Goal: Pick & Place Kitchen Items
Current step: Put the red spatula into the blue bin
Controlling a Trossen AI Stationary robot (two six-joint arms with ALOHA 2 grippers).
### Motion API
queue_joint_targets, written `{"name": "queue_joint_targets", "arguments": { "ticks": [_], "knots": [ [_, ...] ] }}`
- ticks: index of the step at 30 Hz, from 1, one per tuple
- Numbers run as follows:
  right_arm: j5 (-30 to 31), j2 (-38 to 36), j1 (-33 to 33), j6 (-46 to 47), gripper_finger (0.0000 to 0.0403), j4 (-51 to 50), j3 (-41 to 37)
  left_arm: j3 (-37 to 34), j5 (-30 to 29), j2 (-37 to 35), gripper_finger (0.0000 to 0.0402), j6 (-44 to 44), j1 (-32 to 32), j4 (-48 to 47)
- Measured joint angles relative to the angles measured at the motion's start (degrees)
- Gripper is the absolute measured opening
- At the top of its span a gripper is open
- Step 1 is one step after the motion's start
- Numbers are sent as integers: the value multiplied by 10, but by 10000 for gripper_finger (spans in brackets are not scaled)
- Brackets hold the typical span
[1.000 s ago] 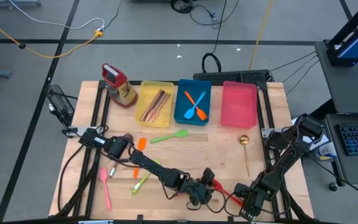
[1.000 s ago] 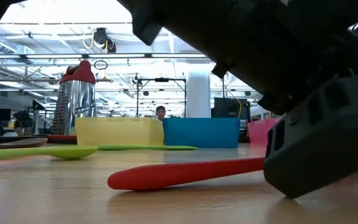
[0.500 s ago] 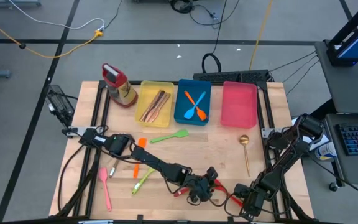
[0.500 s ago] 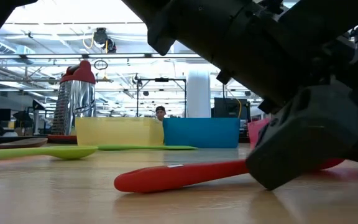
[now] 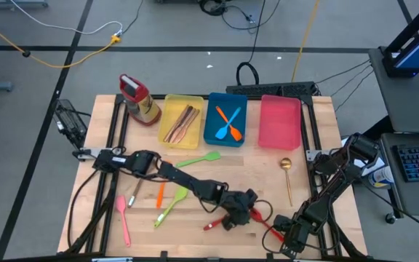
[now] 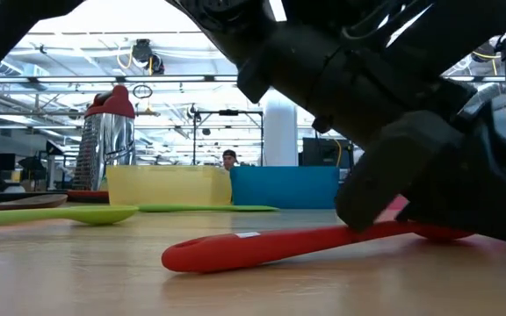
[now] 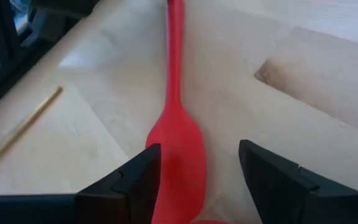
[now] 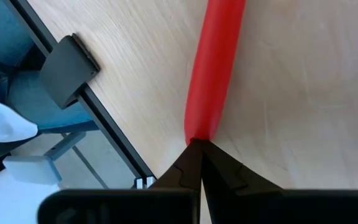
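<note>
Flat on table [image 5: 268, 171], red spatula [image 7: 176, 146] lengthwise.

Left gripper [image 7: 197, 180] open over bare wood table [image 7: 303, 93]. Red spatula [image 7: 178, 149] lies between the fingers [image 7: 272, 180], blade at the fingertips, handle running straight ahead. Thin gold utensil [image 7: 23, 127] off to one side, well apart.

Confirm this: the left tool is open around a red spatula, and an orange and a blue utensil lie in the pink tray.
Wrong tray. The high view shows an orange and a blue utensil in the blue tray; the pink tray holds none. The left tool is indeed open around the red spatula.
</note>
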Motion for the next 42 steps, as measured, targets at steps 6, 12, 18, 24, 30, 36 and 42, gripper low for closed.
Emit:
{"name": "queue_joint_targets", "arguments": {
  "ticks": [6,12,18,24,30,36,42],
  "knots": [
    [2,0,0,-4,0,0,0,0,10,0,225,-1,19,-5],
    [3,0,0,-16,0,1,0,-1,-33,0,225,2,27,15],
    [4,0,0,-17,0,1,0,-2,-65,0,225,3,35,28],
    [5,1,-2,-17,0,1,0,-2,-36,0,205,6,38,29],
    [1,1,-11,-43,0,0,0,-2,-46,2,133,18,37,52],
    [1,2,-15,-57,0,0,0,-3,-49,3,74,26,38,73],
    [4,2,-15,-57,0,0,0,-3,-49,3,35,27,38,74]
  ]
}}
